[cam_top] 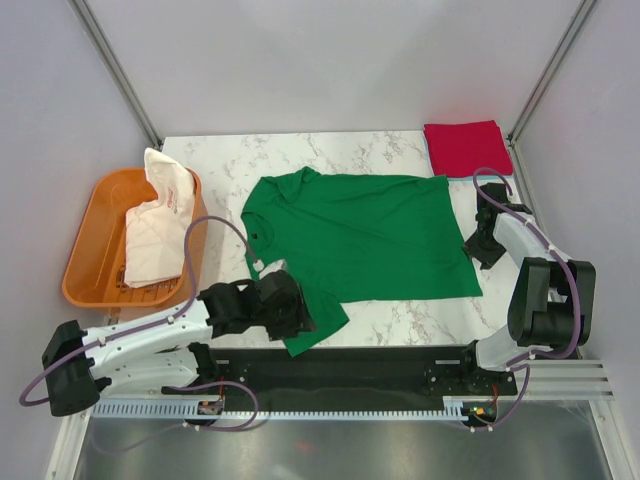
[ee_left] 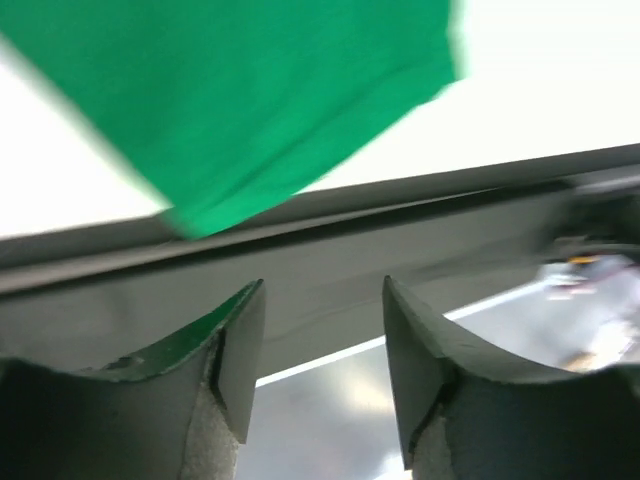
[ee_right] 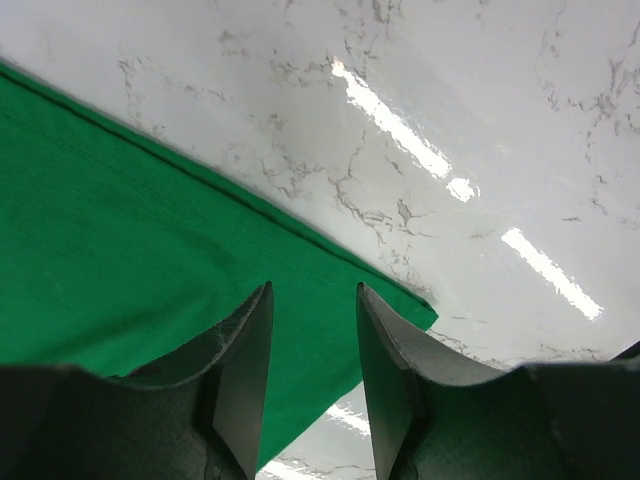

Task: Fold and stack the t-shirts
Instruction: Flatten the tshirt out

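A plain bright green t-shirt lies spread flat on the marble tabletop, collar to the left, its near sleeve rumpled. A red t-shirt sits folded at the far right corner. A white, red-printed t-shirt lies crumpled in the orange plastic tub.

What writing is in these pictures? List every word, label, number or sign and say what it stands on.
Nothing can be read in any view.
Red print on the white t-shirt in the orange tub: too small to read.
Green t-shirt: plain, no print or label showing.
Red t-shirt, folded: no print showing.
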You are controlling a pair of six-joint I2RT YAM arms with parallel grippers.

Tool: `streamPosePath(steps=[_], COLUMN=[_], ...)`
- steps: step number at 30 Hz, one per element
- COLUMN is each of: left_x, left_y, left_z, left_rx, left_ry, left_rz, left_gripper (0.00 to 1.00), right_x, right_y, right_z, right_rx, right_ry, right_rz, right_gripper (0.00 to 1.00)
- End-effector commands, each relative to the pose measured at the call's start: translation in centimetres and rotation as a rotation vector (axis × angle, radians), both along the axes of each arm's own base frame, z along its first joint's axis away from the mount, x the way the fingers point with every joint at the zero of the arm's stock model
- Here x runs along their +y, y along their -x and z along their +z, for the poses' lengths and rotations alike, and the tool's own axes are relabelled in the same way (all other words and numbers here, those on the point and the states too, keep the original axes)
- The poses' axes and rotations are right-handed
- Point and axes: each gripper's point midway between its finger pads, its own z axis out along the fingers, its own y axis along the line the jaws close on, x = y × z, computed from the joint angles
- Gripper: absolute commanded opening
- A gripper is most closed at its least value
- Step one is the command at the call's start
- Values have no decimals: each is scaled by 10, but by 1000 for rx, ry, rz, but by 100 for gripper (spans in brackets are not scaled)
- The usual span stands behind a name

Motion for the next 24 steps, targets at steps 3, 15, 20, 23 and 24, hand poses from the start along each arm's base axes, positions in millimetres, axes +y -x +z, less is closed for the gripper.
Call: streamPosePath(steps=[3,15,20,23,24], left_x=[-46,-7,3,9,10], left_y=[-60,-24,-5,-1,-1], left_z=[94,-3,-30,-44,-46], left_rx=[-307,-79,37,56,58], left_ry=[226,105,80,34,23], left_rz=[68,146,210,217,217], left_gripper=[62,56,50,50,50], right_x=[-5,-1,1,3,2], right_y=[-8,-3,-4,-4,-4], right_z=[13,8,5,3,3], right_rx=[-56,-46,-50,-49,-49], right_ry=[17,-1,-15,-22,-17], right_rz=[1,14,15,15,16], right_gripper=[47,47,47,46,46])
